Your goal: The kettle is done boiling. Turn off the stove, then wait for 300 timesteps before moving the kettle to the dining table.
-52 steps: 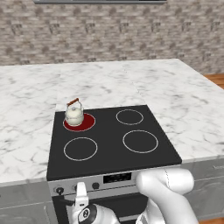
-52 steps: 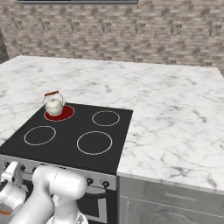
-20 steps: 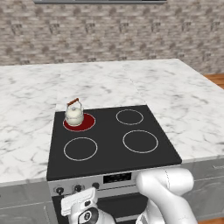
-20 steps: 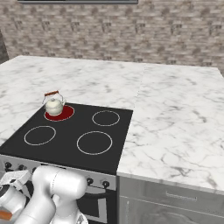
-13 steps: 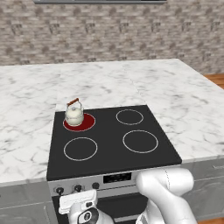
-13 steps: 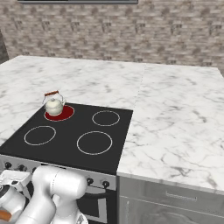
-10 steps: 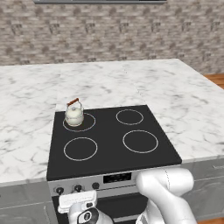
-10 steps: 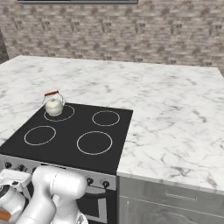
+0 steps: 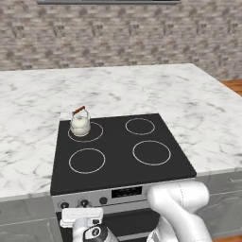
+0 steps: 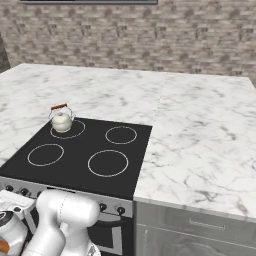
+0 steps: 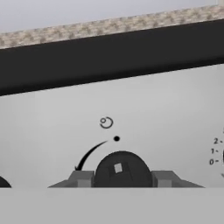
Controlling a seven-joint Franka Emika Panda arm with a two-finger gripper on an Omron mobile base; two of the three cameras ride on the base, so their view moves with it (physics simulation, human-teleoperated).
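While my two base views take in the whole stove (image 9: 118,156) with its four white-ringed burners, none of them glowing, my hand view gives what they lack: a close look at the steel front panel, where a black knob (image 11: 121,169) sits between my fingertips (image 11: 80,178), under a curved arrow, a dot and a small burner symbol. Numerals show at that view's right edge.

My arm is folded low before the stove, elbow raised at the panel's level, with my hand (image 9: 81,215) pressed up to the knob row at the panel's left end. My fingers stand partly apart, one on each side of the knob and closed onto it.

My kettle (image 9: 80,124) rests upright on the rear left burner, handle arched above it, with the marble desk (image 10: 200,150) lying around the cooktop.
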